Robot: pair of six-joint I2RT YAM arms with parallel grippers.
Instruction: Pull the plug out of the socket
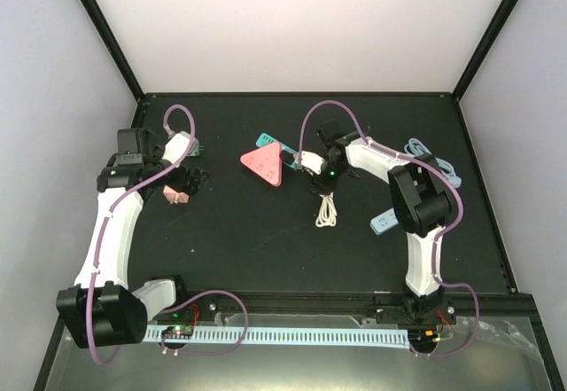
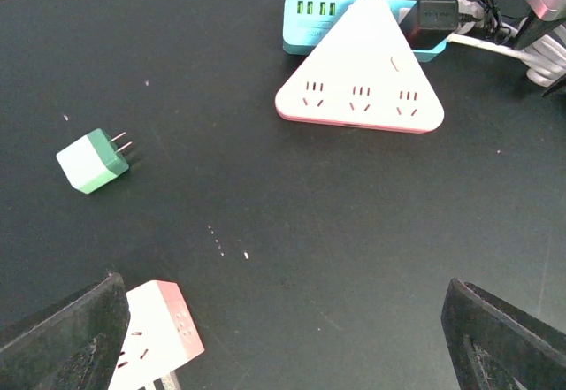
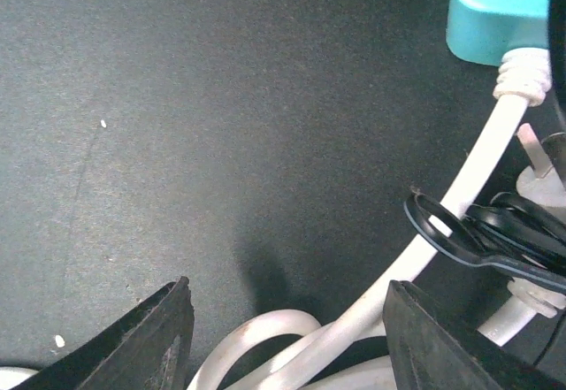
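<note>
Currently: black plug [image 2: 435, 15] in teal socket; left end effector [image 2: 283, 315] spread; right end effector [image 3: 287, 310] spread over white cable [image 3: 471, 178].

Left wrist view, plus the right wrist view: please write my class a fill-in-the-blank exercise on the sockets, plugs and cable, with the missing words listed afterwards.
1. The plug pushed into the teal socket is ___ in colour.
2. The triangular socket's side facing the left wrist camera carries ___ outlets.
3. The green adapter lying apart from it shows ___ metal prongs.
4. In the right wrist view, the cable leaving the teal block is ___.
Missing words: black, three, two, white.
</note>
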